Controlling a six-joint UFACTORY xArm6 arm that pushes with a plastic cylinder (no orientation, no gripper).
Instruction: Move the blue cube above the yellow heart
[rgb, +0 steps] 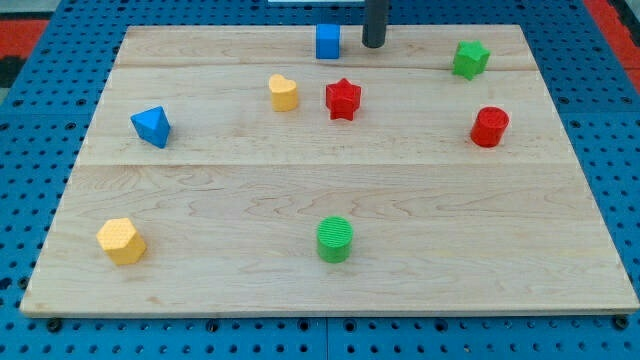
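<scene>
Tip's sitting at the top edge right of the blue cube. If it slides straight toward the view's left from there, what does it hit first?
Most likely the blue cube: my tip sits just to its right, at about the same depth, with bare board between them. Nothing else lies on that line. Depth alignment is hard to confirm from one view, so contact could be off-centre.

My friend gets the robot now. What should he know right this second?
My tip is at the view's top edge of the board, just to the right of the blue cube, with a small gap between them.
The yellow heart sits lower and a little to the left of the cube.
Done: the cube is already higher up than the heart, but off to its right.
Left: probably nudge the cube leftward until it lines up over the heart.
</scene>
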